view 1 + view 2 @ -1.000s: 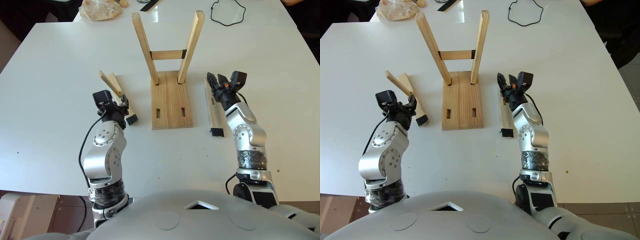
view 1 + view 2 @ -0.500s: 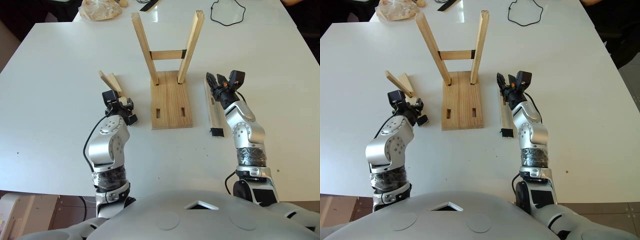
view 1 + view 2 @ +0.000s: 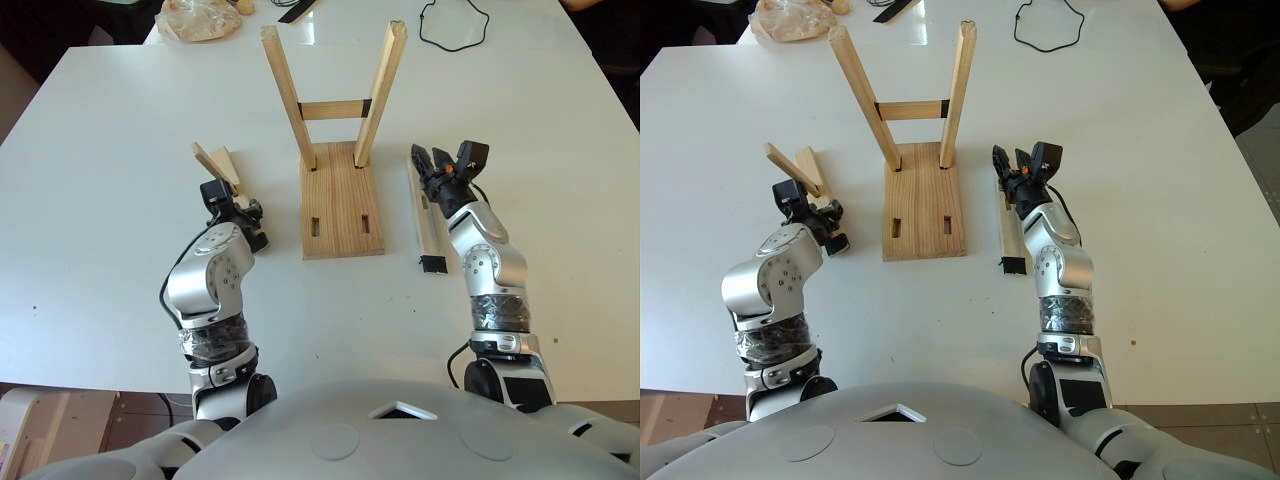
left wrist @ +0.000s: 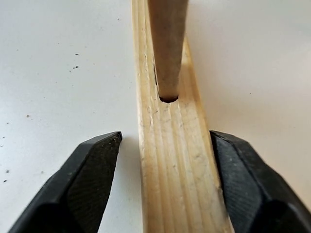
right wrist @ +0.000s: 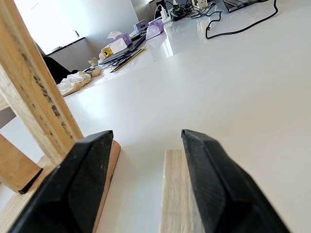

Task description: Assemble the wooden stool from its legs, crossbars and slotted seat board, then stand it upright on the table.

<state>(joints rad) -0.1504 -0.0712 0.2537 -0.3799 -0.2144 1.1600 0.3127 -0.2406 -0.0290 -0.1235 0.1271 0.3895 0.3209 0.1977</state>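
The slotted seat board (image 3: 343, 205) lies flat mid-table. Two legs (image 3: 284, 92) joined by a crossbar (image 3: 335, 109) stand in its far slots. A loose leg piece (image 3: 224, 170) lies left of the board. My left gripper (image 3: 250, 220) is at its near end, open, one finger on each side of the leg (image 4: 175, 160), where a rod (image 4: 167, 43) enters a hole. Another loose leg (image 3: 429, 220) lies right of the board. My right gripper (image 3: 430, 165) hovers open over its far end (image 5: 177, 194), fingers (image 5: 92, 179) apart.
At the back of the white table (image 3: 120, 150) lie a crumpled bag (image 3: 203, 18), a black cable (image 3: 455, 25) and a dark object (image 3: 300, 10). The board's two near slots (image 3: 340, 225) hold nothing. Open tabletop lies to both sides.
My left arm has swung its elbow forward and the left gripper has settled around the near end of the left leg piece. The right arm has barely moved.
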